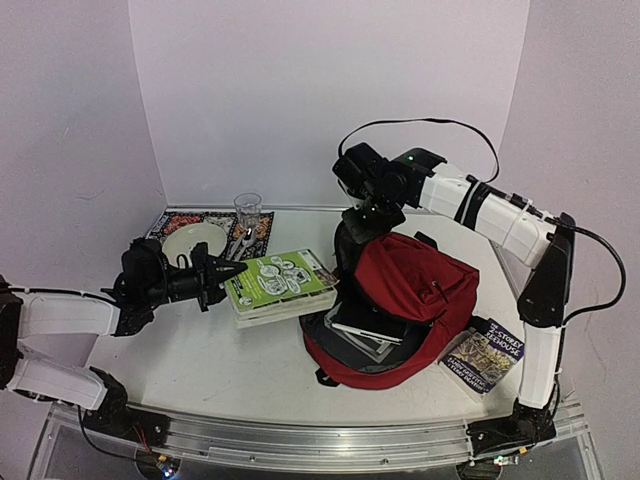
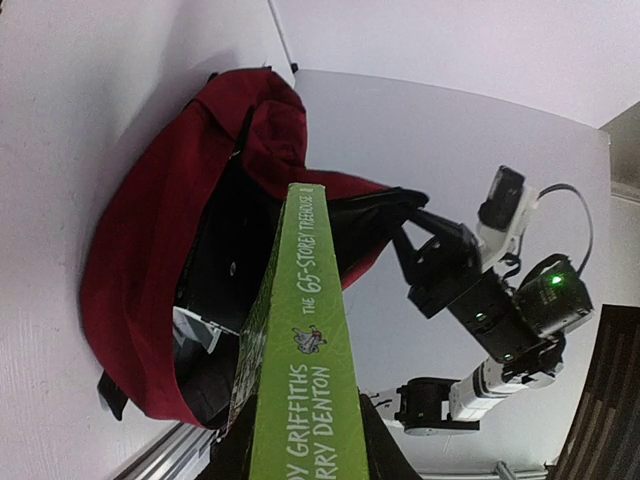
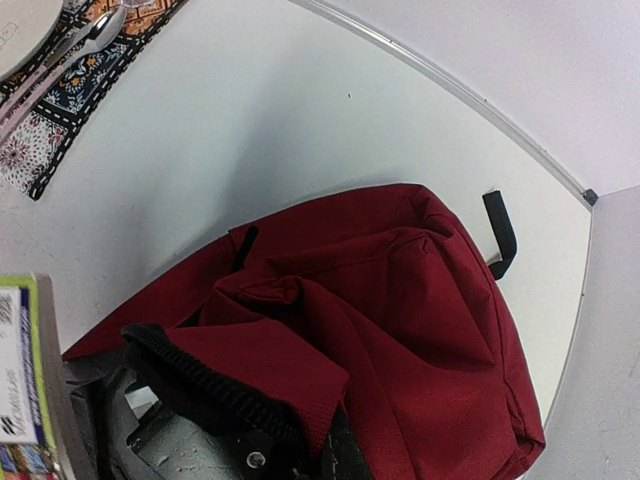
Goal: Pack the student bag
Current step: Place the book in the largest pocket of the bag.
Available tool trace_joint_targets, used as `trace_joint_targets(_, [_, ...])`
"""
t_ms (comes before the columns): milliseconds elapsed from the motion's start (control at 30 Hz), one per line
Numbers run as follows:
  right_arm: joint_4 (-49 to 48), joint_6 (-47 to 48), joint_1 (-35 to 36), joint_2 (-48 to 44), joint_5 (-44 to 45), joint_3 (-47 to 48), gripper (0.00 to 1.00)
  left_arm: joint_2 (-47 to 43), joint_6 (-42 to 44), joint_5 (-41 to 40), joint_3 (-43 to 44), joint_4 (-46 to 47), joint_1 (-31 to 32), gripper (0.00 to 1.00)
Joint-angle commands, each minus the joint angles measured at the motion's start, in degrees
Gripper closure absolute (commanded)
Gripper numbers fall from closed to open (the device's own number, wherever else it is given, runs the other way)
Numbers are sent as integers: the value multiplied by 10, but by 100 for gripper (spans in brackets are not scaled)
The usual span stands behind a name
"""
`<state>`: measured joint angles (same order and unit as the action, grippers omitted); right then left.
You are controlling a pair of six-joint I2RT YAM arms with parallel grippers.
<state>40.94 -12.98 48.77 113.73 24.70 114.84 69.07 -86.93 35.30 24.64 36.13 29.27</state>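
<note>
Dark-red student bag [image 1: 410, 280] lies on the white table [image 1: 200, 360], centre-right, mouth open toward the near-left. Flat books [image 1: 365, 325] sit inside the opening.

Right end effector [image 1: 362, 232] is at the bag's far top edge. The left wrist view shows it closed on the black-trimmed rim of the opening [image 2: 400, 205], pulling the fabric up. The right wrist view shows red cloth and black trim bunched right at the fingers.

Left end effector [image 1: 228, 270] is clamped on the left edge of a green book [image 1: 280, 278], cover up, just left of the bag mouth. The spine [image 2: 305, 370] points at the opening. Cannot tell whether the book touches the table.

Another book with a dark cover [image 1: 485, 352] lies flat on the table, touching the bag's right side.

Back-left, well apart from the bag: patterned placemat [image 1: 265, 222] with a pale plate [image 1: 192, 240], a spoon [image 3: 95, 35] and a clear glass [image 1: 247, 210].
</note>
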Motion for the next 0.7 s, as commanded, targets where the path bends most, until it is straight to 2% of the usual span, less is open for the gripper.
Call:
trace_joint_targets(0, [-24,8,-3,-18,-6,26,100,15,4,9,43,66,28,100])
trace_joint_targets(367, [-70,11,-3,-53,-66,-13,100,132,18,-12,115,66,86,100])
trace_joint_targets(667, [-104,31,-3,-98,-79,-57,100,177,40,-44,91,66,87,100])
